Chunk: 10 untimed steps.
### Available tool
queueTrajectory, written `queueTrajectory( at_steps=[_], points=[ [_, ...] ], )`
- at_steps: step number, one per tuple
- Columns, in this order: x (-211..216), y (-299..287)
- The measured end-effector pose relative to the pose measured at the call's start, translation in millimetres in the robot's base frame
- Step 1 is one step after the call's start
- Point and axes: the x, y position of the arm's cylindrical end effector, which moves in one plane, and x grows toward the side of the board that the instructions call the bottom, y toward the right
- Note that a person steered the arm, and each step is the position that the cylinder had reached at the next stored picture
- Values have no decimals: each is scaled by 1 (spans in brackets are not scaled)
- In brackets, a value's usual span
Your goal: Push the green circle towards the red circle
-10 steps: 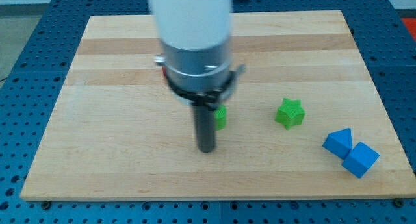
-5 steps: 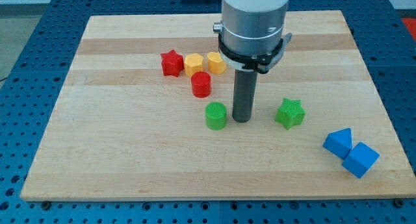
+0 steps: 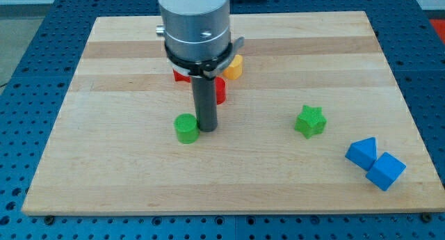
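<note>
Two green blocks sit on the wooden board (image 3: 104, 163): a green circle (image 3: 185, 129) toward the view's lower left of centre, and a green star (image 3: 310, 121) well apart from it on the view's right. Two blue blocks lie touching each other near the view's bottom right corner, a blue triangular block (image 3: 361, 152) and a blue cube (image 3: 386, 171) just below and to the right of it.

The red and yellow blocks are harder to count, since the arm's grey cylinder (image 3: 194, 28) stands in front of them. One red circle (image 3: 220, 91) peeks out just right of the rod, about half of it showing. A scrap of another red block (image 3: 179, 76) shows at the cylinder's left lower edge; its shape cannot be made out. A yellow block (image 3: 234, 66) shows at the cylinder's right, partly covered, its shape unclear too.

The arm carries no hand or claw, only a dark rod. My tip (image 3: 206, 128) rests on the board just right of the green circle, touching it or very nearly so. The green circle lies below and a little left of the red circle, with the rod standing between them.

There are no containers on the board; every block lies directly on the wood. The blue pegboard table (image 3: 21, 66) surrounds the board on all sides.
</note>
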Motion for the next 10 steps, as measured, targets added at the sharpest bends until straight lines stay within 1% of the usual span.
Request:
queueTrajectory(
  at_steps=[1,2,3,5,6,7,8,10],
  points=[
    [0,-8],
    [11,27],
    [44,44],
    [73,-49],
    [75,-57],
    [32,-57],
    [8,-57],
    [8,-58]
  ],
)
